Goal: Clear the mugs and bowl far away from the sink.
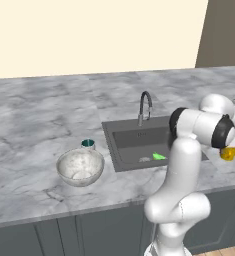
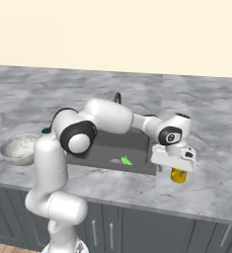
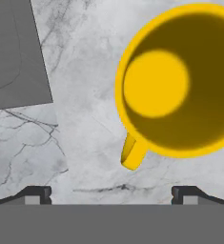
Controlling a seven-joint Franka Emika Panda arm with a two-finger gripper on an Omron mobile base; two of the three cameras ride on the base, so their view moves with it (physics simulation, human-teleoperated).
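Yellow mug (image 3: pixel 180 81) stands upright on the marble counter (image 3: pixel 85 143) directly beneath the pincer (image 3: pixel 111 193), whose jaws are spread wide, holding nothing; the sink (image 3: pixel 15 52) lies just beside it.

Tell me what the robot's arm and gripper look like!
The arm is made of smooth, glossy white tubes, rounded like fat sausages, joined by dark black rings at the bends. One round black joint cap has a white middle. At the end sits a boxy white hand with a small black camera eye, and the gripper has two little dark grey fingertips. No cables show.
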